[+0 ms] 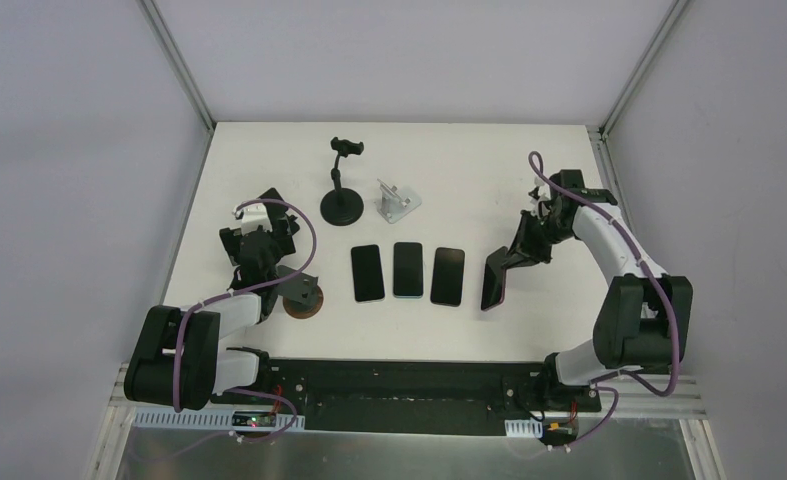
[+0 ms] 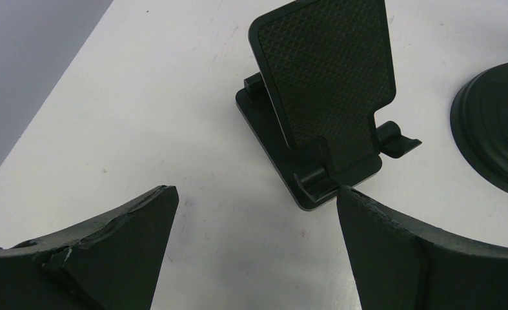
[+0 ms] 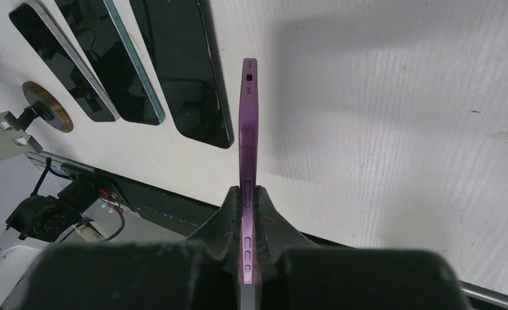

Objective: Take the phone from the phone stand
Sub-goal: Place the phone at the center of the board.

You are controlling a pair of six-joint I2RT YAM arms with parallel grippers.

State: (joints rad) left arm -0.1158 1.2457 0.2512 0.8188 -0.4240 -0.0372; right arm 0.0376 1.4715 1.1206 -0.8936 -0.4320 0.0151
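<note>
A: Where is the purple phone (image 3: 248,123) right now?
B: Off the stand. The right gripper (image 3: 250,194) has it pinched, with the jaws pressed against its two flat faces and the buttoned edge turned toward the wrist camera. It is held on edge and tilted over the white table (image 1: 469,160), just right of three dark phones (image 1: 407,269) lying flat in a row.
A: Does its lower end touch the table?
B: I can't tell from either view.
A: And the black folding stand (image 2: 325,84)?
B: It stands empty on the left side of the table, its textured backrest leaning back and its two small hooks bare. The left gripper (image 2: 256,197) hovers just short of it, jaws spread wide with nothing between them.
A: Anything else nearby?
B: A round black base (image 2: 496,129) sits to the stand's right, and farther over there's a small silver stand (image 1: 397,200) — both apart from the arms
</note>
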